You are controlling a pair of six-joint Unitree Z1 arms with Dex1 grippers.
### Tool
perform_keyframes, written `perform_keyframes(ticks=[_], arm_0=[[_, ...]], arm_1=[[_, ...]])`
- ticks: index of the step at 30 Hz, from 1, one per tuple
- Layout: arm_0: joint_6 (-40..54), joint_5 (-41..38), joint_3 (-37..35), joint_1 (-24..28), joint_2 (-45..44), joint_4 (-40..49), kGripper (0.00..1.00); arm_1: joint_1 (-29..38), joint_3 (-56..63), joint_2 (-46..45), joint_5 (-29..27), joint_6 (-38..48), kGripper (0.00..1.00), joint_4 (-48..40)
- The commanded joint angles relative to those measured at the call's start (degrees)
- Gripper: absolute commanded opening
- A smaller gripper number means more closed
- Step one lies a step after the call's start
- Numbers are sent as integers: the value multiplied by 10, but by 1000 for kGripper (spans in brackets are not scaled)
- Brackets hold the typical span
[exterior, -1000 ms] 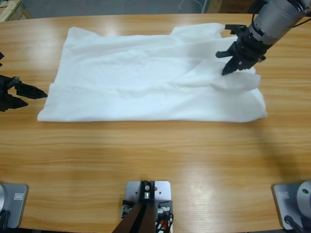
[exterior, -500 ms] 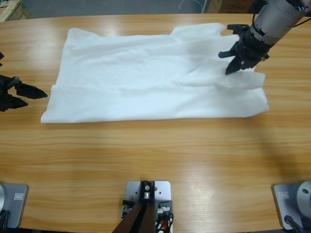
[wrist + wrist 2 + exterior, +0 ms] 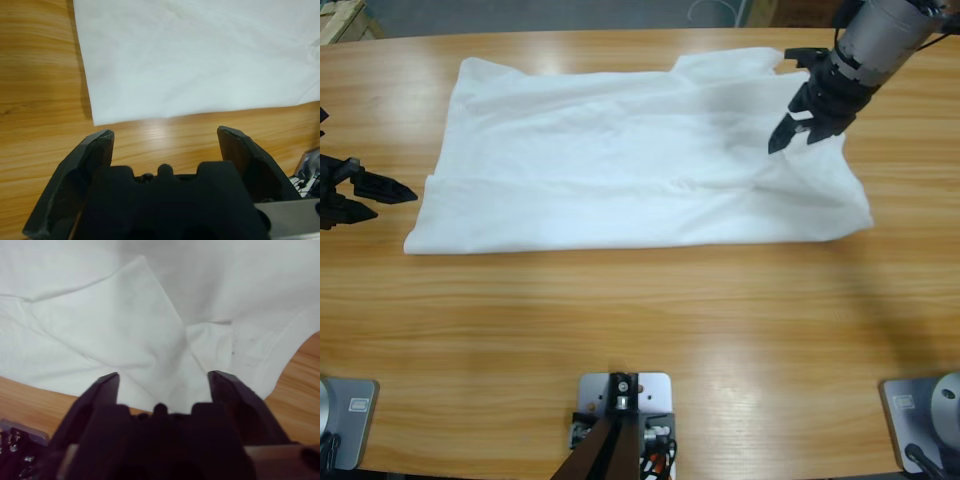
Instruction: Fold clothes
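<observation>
A white T-shirt (image 3: 620, 160) lies spread across the far half of the wooden table, with creases near its right end. My right gripper (image 3: 785, 132) hangs open just over that right end. In the right wrist view its jaws straddle a pointed fold of the shirt (image 3: 125, 315) below the gripper (image 3: 164, 380), gripping nothing. My left gripper (image 3: 392, 200) hangs open over bare wood just off the shirt's left edge. The left wrist view shows the shirt's near left corner (image 3: 200, 55) beyond the open gripper (image 3: 165, 140).
The table (image 3: 640, 330) runs bare wood along its near half. A light wooden crate (image 3: 338, 20) sits past the far left corner. Grey floor shows beyond the far edge.
The loose flap at the shirt's right edge has settled flat. The right gripper has opened. The left gripper has not moved.
</observation>
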Motion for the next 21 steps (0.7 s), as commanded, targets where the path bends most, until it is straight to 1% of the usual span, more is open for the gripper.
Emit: perform_keyframes(ticks=[1, 9, 14, 21], arm_0=[[8, 4, -3, -4, 20, 1, 807], [7, 4, -3, -4, 23, 1, 807], [7, 4, -4, -5, 24, 1, 807], [7, 4, -4, -7, 24, 2, 807]], arm_1=[[4, -67, 76, -1, -17, 796, 27], [28, -98, 129, 16, -17, 793, 30], [30, -98, 142, 19, -21, 793, 25], [30, -104, 158, 18, -50, 791, 20]])
